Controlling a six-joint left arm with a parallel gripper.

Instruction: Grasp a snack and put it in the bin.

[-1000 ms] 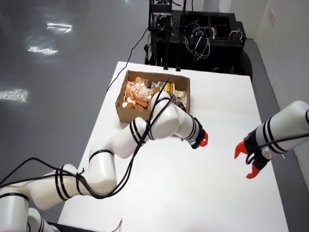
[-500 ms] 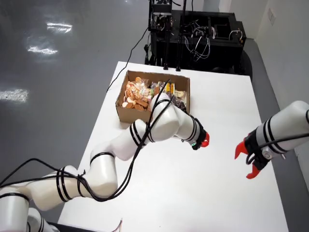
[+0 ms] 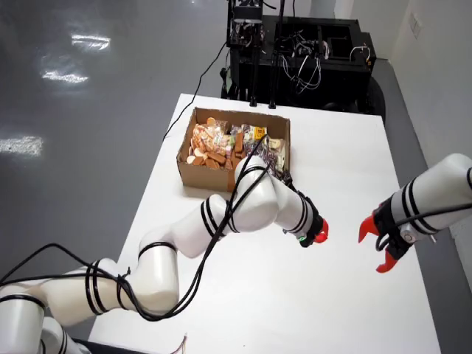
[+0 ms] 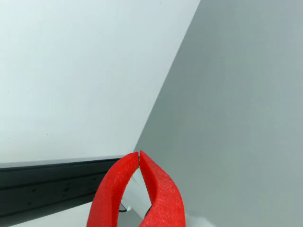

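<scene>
Over the white table (image 3: 243, 287), gripper (image 3: 320, 234) pinched shut on nothing; snacks (image 3: 210, 146) all lying in the cardboard box (image 3: 193, 169); best to open wide before descending.

Red gripper (image 4: 139, 154) at bottom centre, two curved red fingers (image 4: 112, 189) meeting at tips, nothing between them. Above and left of fingers: white table top (image 4: 85, 71). Above and right: grey floor (image 4: 236, 104). Left of fingers: dark band (image 4: 42, 184).
</scene>
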